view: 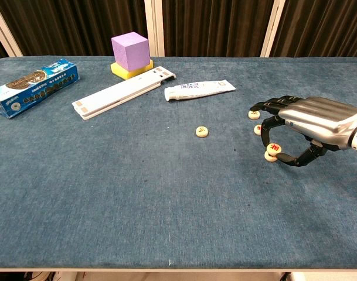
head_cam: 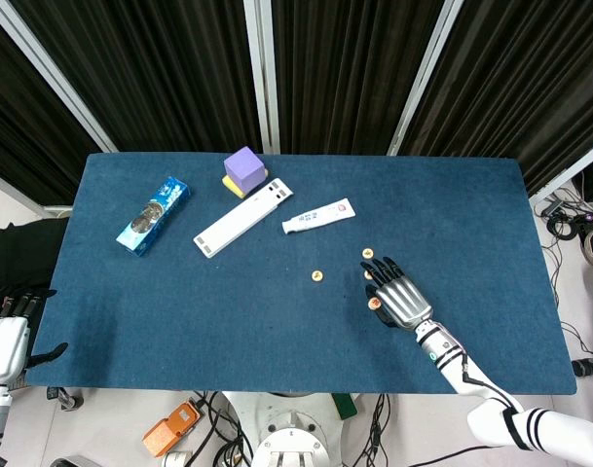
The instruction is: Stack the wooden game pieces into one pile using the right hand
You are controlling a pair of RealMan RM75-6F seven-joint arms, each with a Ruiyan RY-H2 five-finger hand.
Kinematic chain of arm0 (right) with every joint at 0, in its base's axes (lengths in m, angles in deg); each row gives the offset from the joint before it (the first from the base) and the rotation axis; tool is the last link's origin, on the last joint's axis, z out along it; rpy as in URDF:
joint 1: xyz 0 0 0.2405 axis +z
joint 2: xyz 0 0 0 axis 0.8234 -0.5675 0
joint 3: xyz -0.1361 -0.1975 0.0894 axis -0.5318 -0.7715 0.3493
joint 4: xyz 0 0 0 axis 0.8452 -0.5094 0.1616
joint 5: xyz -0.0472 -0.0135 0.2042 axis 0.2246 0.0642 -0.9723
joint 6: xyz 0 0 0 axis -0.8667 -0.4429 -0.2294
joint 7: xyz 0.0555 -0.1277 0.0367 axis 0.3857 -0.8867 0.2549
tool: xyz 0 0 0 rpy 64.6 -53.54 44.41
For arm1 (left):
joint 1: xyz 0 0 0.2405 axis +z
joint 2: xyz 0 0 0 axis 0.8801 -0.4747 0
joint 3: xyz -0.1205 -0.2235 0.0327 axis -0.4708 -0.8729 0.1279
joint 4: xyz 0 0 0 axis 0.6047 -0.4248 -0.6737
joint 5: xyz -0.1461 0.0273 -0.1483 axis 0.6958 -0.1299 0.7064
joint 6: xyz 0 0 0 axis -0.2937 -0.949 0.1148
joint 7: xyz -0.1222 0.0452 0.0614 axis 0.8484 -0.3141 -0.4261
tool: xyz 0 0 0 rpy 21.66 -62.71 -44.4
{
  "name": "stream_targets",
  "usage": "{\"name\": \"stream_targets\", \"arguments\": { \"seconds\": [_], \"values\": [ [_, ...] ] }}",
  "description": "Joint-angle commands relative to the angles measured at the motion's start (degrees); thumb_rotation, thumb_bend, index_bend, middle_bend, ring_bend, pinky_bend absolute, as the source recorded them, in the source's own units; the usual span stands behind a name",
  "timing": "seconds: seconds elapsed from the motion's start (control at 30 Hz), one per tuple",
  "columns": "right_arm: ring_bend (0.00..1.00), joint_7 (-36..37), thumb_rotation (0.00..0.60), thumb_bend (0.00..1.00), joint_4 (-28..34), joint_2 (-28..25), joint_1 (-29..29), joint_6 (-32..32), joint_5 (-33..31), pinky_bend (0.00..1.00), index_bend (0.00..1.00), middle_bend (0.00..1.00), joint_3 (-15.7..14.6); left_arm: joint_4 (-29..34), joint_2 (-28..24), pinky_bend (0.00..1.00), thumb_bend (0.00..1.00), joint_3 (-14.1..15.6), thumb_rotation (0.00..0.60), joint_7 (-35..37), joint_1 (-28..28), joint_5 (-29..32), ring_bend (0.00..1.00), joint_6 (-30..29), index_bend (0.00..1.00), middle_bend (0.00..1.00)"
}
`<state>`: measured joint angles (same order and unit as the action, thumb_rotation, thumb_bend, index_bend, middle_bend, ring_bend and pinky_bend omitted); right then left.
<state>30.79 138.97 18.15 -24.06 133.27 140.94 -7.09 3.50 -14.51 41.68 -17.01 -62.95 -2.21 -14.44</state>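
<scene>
Small round wooden game pieces lie on the blue table (view: 137,193). One piece (view: 201,132) (head_cam: 317,275) sits alone left of my right hand (view: 310,120) (head_cam: 398,297). Two more pieces (view: 254,114) (view: 258,129) lie by its fingertips. Between thumb and a finger, my right hand pinches a red-marked piece (view: 274,147) (head_cam: 373,304). That piece rests on or just above another piece (view: 270,157) on the cloth. My left hand (head_cam: 6,341) hangs off the table's near left corner, holding nothing, fingers apart.
At the back stand a purple cube (view: 131,51) on a yellow block, a long white bar (view: 124,92), a white tube (view: 199,89) and a blue box (view: 33,80). All but the tube are left of the pieces.
</scene>
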Motion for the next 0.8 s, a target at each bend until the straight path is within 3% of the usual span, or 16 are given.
{"name": "stream_targets", "arguments": {
  "seconds": [0.03,0.33,0.5,0.67,0.8],
  "values": [
    [0.00,-0.1,0.600,0.53,0.0,0.0,0.1,0.0,-0.1,0.10,0.47,0.11,-0.2,0.0,0.0,0.00,0.01,0.0,0.600,0.0,0.0,0.0,0.12,0.1,0.21,0.18],
    [0.00,-0.3,0.600,0.54,0.2,-0.3,0.0,1.1,-0.3,0.10,0.45,0.11,-0.3,-0.1,0.0,0.00,0.01,0.0,0.600,0.2,0.1,0.1,0.12,0.1,0.21,0.18],
    [0.00,1.0,0.600,0.53,0.2,-0.7,0.3,2.6,-1.8,0.10,0.43,0.11,2.1,0.0,-0.1,0.00,0.01,-0.1,0.600,0.1,0.0,0.2,0.12,0.3,0.21,0.18],
    [0.00,-1.8,0.600,0.44,-1.6,0.1,2.9,-1.3,-7.4,0.10,0.41,0.10,5.3,0.4,-0.2,0.00,0.01,-0.1,0.600,-0.3,-0.2,-0.2,0.12,0.2,0.21,0.18],
    [0.00,-4.0,0.600,0.43,-4.0,1.7,5.3,-4.9,-11.1,0.10,0.41,0.11,6.7,0.7,-0.4,0.00,0.01,-0.1,0.600,-0.7,-0.1,0.2,0.12,0.3,0.21,0.18]
  ]
}}
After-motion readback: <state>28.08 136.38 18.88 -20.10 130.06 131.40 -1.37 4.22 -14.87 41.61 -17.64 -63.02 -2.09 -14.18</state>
